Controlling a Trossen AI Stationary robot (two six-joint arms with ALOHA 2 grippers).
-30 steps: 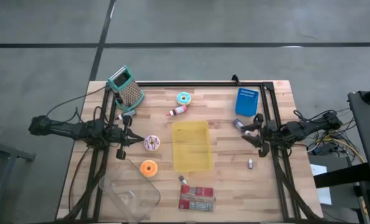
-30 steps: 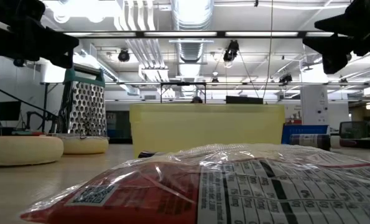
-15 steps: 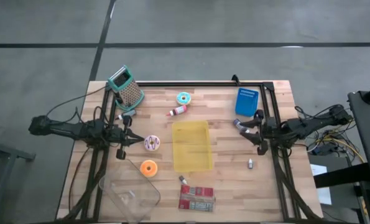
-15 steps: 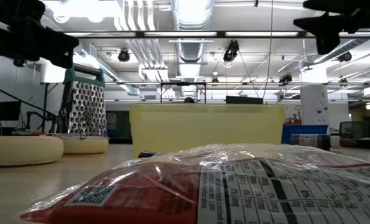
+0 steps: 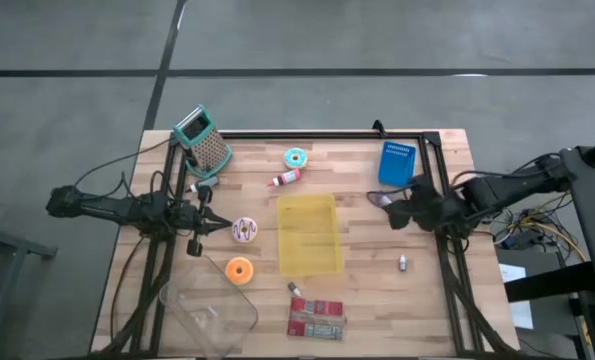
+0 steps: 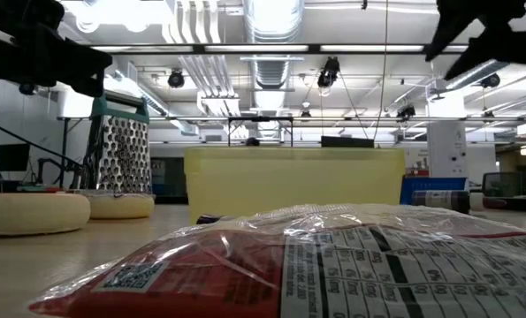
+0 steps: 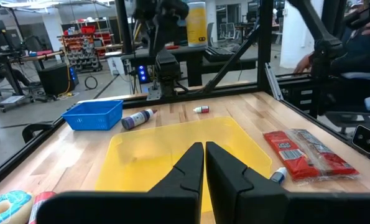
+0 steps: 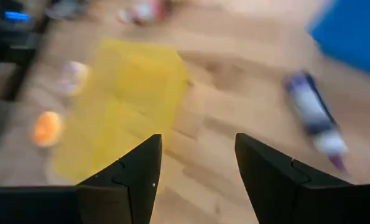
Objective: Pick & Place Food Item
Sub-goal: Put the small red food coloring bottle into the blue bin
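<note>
Hovering my right gripper (image 5: 389, 208), fingers spread, at three o'clock of the yellow tray (image 5: 309, 234); swinging low could knock the purple bottle (image 8: 315, 121). Left gripper (image 5: 211, 222) pressed together.

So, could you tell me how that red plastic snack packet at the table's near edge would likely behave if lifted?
The red plastic snack packet looks crinkly and thin, so it would probably flop from a one-sided grip. Its glossy film may be slippery. It lies flat, so rolling seems unlikely.
</note>
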